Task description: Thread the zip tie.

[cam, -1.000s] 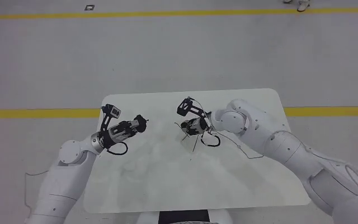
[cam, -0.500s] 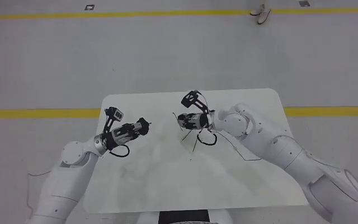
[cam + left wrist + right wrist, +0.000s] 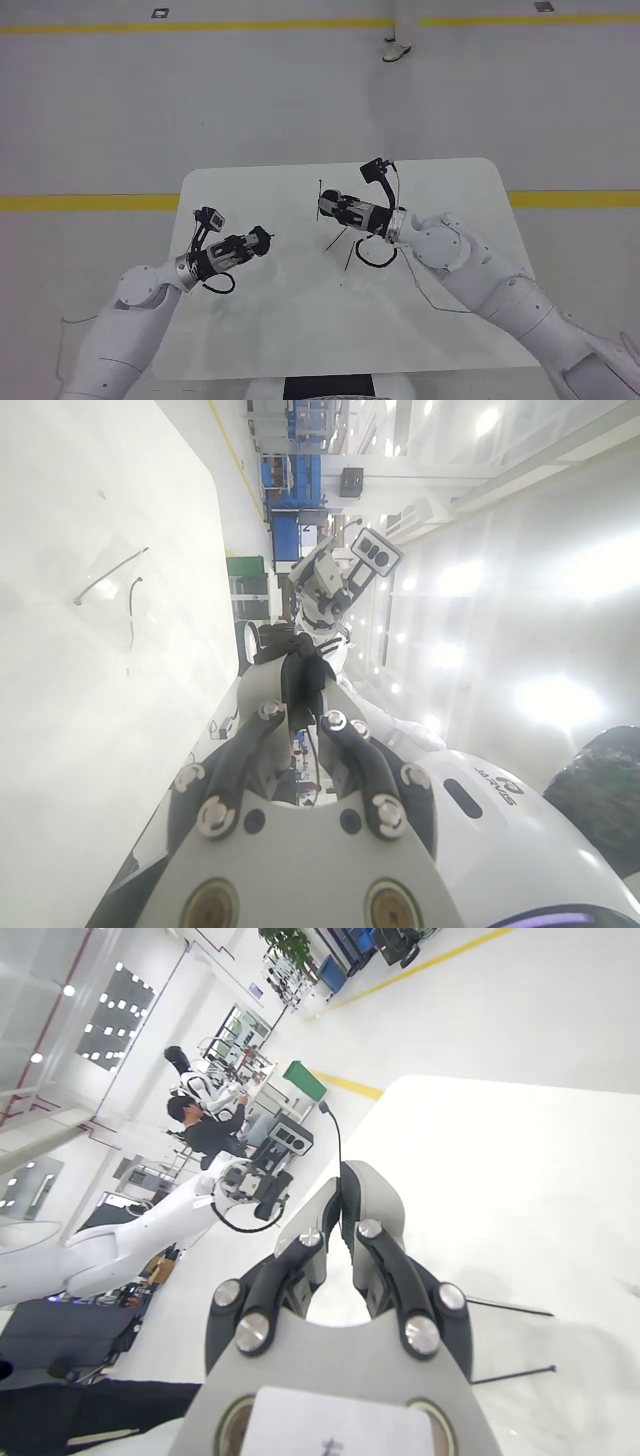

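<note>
My right gripper point(image 3: 322, 207) hovers over the middle of the white table point(image 3: 450, 300), shut on a thin black zip tie point(image 3: 320, 190). The right wrist view has that gripper point(image 3: 341, 1200) pinching the zip tie point(image 3: 339, 1138), whose strap rises from the fingertips to its small square head. My left gripper point(image 3: 266, 238) hangs above the table's left half, a short way from the right one. The left wrist view shows this gripper point(image 3: 300, 660) with its dark fingers pressed together. I cannot tell whether anything lies between them.
Two loose black zip ties point(image 3: 336, 240) point(image 3: 350, 256) lie on the table just in front of the right gripper, also visible as zip ties point(image 3: 505, 1305) in the right wrist view. The table's far edge point(image 3: 340, 165) is close behind.
The right gripper has turned and risen. The left gripper has sunk a little.
</note>
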Tool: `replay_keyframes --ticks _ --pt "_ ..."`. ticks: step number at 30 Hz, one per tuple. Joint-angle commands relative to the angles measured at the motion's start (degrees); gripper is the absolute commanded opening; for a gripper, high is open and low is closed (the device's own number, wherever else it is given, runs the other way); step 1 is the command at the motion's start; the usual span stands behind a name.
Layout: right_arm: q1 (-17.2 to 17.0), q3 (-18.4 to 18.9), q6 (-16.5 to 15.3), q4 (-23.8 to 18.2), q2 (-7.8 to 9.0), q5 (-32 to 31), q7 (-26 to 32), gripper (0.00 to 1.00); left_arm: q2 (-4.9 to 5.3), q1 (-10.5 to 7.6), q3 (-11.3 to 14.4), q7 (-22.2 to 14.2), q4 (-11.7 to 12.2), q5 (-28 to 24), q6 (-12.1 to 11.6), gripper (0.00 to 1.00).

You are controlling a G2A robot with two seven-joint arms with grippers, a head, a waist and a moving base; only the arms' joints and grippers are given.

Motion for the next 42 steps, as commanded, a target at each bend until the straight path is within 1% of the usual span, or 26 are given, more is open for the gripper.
replay_keyframes --ticks 1,7,8,10,11,13,15,17,18,22,24,26,29,37,38,40,42 --pt "0.03 -0.01 0.0 0.05 0.01 -0.08 -0.03 0.0 0.0 0.0 -0.01 -0.01 0.0 -0.01 0.0 0.0" --pt "0.03 -0.01 0.0 0.05 0.01 -0.08 -0.03 0.0 0.0 0.0 -0.01 -0.01 0.0 -0.01 0.0 0.0" --pt "0.03 -0.01 0.0 0.05 0.01 -0.08 -0.03 0.0 -0.01 0.01 0.03 0.39 0.03 0.12 0.02 0.0" --pt "-0.8 -0.17 0.78 -0.76 -0.26 -0.9 -1.37 0.0 -0.3 0.59 1.33 2.85 0.01 -0.3 0.31 0.0" --pt "-1.35 -0.39 1.55 -1.2 -0.57 -2.13 -3.39 0.0 -0.53 1.03 2.18 4.11 0.06 -1.31 0.0 0.0" --pt "-2.45 -0.92 3.23 -1.6 -1.19 -4.3 -7.94 0.0 -0.89 1.5 3.14 6.66 0.02 -1.5 0.0 0.0" --pt "-3.7 -1.85 5.23 -1.95 -2.05 -6.56 -13.16 0.0 -1.35 2.01 3.82 9.81 -0.2 -0.69 0.0 0.0" --pt "-4.53 -2.86 6.1 -2.0 -2.83 -8.24 -16.43 0.0 -1.78 2.38 4.18 12.15 -0.58 0.13 0.0 0.0" --pt "-5.13 -3.35 6.72 -1.83 -3.36 -9.11 -19.08 0.0 -2.07 2.56 4.34 13.43 -0.71 0.8 0.0 0.0" --pt "-6.56 -5.0 8.42 -1.09 -5.03 -11.97 -25.3 0.0 -3.03 2.84 4.49 16.06 -0.75 1.78 0.0 0.0" --pt "-7.24 -5.72 8.88 -0.51 -5.92 -13.02 -28.24 0.0 -3.57 2.92 4.47 16.8 -0.56 1.57 0.0 0.0" --pt "-7.67 -6.34 8.82 0.21 -6.68 -13.46 -29.95 0.0 -4.0 2.93 4.5 17.13 0.0 1.72 0.0 0.0" --pt "-7.67 -6.34 8.82 0.21 -6.68 -13.46 -29.95 0.0 -4.55 2.66 4.72 17.1 0.8 1.76 0.0 0.0" --pt "-7.67 -6.34 8.82 0.21 -6.68 -13.46 -29.95 0.0 -4.55 2.66 4.72 17.1 0.8 1.76 0.0 0.0" --pt "-7.67 -6.34 8.82 0.21 -6.68 -13.46 -29.95 0.0 -4.58 2.68 4.88 17.51 0.71 1.83 0.19 0.0" --pt "-8.35 -6.09 9.17 -0.34 -6.82 -14.89 -30.52 0.0 -4.67 2.96 5.44 17.91 0.32 1.43 0.17 0.0" --pt "-9.31 -6.02 9.07 -0.57 -7.15 -15.42 -31.06 0.0 -4.68 3.14 5.65 17.29 0.45 0.59 0.0 0.0"
